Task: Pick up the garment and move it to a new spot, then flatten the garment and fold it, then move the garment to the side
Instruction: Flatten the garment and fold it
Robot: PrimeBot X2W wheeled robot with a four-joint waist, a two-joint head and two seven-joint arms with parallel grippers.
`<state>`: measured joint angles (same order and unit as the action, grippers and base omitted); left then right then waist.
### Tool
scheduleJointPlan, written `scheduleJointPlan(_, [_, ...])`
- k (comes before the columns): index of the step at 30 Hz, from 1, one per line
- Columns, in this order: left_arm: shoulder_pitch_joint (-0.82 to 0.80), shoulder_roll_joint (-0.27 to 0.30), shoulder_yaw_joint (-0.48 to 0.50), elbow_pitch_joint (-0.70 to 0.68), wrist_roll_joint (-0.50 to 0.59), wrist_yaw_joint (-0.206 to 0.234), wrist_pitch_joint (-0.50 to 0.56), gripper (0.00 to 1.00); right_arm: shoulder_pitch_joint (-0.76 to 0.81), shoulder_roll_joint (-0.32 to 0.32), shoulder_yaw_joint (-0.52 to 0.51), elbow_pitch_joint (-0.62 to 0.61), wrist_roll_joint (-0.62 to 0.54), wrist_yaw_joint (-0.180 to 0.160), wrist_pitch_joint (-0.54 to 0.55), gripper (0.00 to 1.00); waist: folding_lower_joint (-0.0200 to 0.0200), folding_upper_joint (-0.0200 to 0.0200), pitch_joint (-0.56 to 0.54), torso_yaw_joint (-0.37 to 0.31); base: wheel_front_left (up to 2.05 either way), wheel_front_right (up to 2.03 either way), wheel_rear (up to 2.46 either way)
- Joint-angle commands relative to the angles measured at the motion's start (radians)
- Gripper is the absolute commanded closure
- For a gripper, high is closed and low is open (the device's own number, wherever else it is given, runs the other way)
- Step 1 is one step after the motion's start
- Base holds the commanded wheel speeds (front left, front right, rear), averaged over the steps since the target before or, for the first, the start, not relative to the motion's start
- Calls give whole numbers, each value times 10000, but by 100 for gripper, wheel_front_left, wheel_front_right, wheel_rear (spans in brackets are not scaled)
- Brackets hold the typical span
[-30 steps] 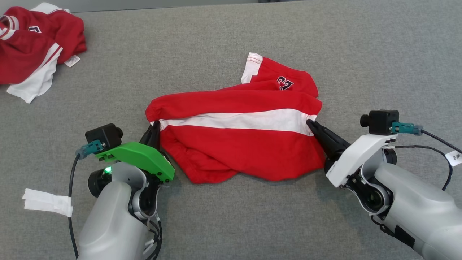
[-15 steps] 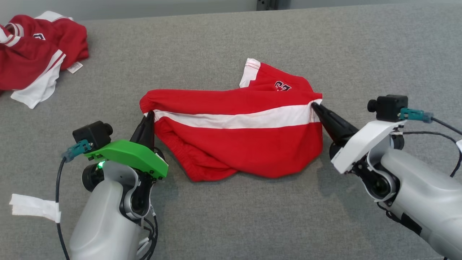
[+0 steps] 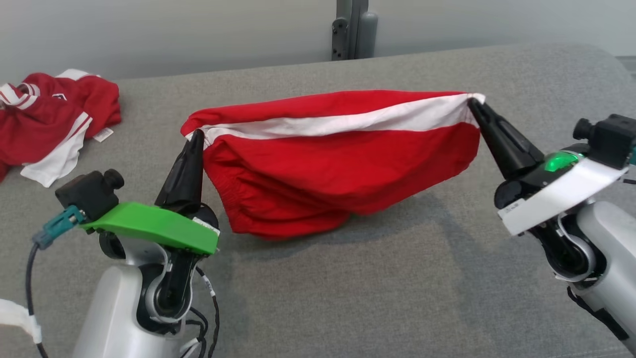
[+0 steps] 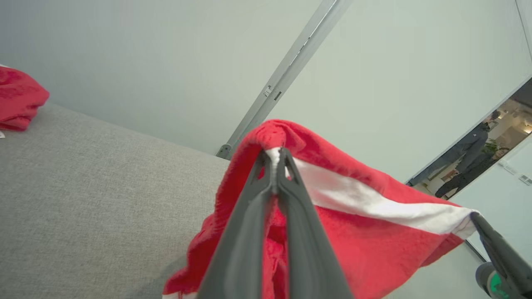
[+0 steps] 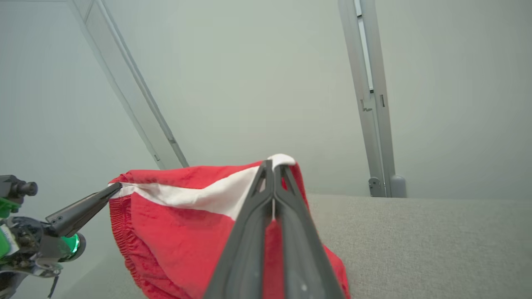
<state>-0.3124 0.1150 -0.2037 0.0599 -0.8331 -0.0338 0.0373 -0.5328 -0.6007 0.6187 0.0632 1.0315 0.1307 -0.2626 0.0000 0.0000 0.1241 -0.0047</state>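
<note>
Left claw [image 3: 197,135] is clenching one end of the white stripe on the garment [image 3: 343,169], and right claw [image 3: 473,102] is clenching the other end. The red garment is hanging stretched between them, its lower bulge either brushing or just clearing the grey table [image 3: 348,288]; which cannot be told. Judgement: the pick-up is proceeding, while relocating, flattening, folding and setting aside are all outstanding. A separate red heap [image 3: 49,112] is lying at the far left.

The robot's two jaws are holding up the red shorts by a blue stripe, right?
Not quite. The stripe is white, not blue, as the head view shows. The rest is right: both pairs of jaws are shut on the red shorts, holding them up by the ends of that stripe.
</note>
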Motion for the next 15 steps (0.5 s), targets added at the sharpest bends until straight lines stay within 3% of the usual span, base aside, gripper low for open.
scheduleJointPlan(1, [265,78,47,-496,-224,78,155,100,360,-70,-354,-341,-192,0,-30,100,0,0,-530,-328,0,0,0])
scheduleJointPlan(9, [1006,401,114,-4064,-758,741,1306,100,1922,-226,-2685,-2738,-1218,0,-31,100,0,0,-1145,-699,0,0,0])
scheduleJointPlan(15, [680,724,162,-5771,-850,1247,2157,100,2683,-318,-3819,-3948,-1859,0,275,100,0,0,-1233,-863,0,0,0])
